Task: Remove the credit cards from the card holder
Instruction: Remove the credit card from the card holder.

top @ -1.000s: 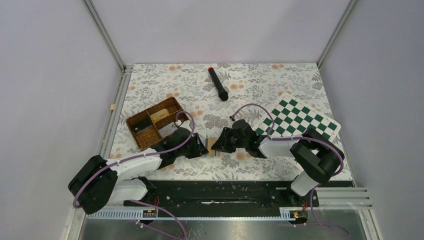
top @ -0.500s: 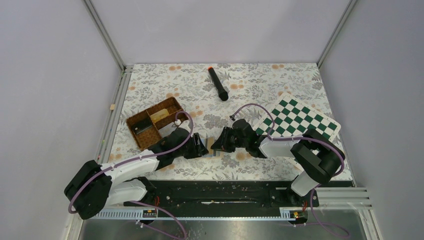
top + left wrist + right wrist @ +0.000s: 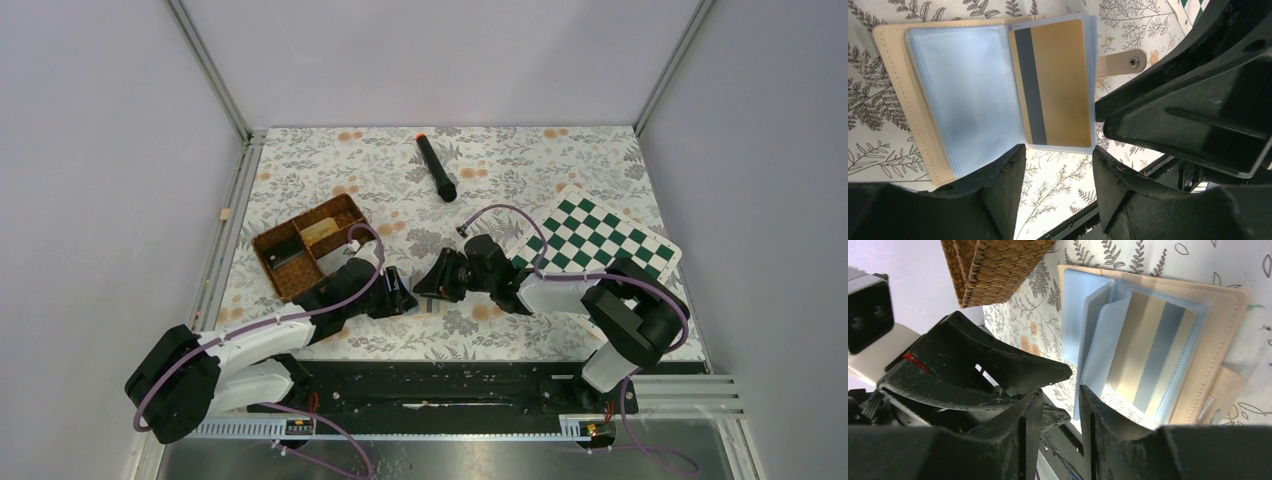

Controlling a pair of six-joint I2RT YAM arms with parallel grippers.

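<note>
- The table (image 3: pixel 560 160) carried the holder (image 3: pixel 968 95), which lay open and flat between the two grippers.
- The left gripper (image 3: pixel 1057 160) had its jaws apart and empty at the holder's near edge.
- The right gripper (image 3: pixel 1059 395) also had its jaws apart, though narrower, and gripped nothing. A raised clear leaf (image 3: pixel 1103 340) stood just ahead of its gap.
- The gold card (image 3: pixel 1058 85) sat in its sleeve with its long axis pointing at the left jaws and its short end just beyond their gap. The left arm seemed better placed.
- A blue card could not be told from the sleeves.
</note>
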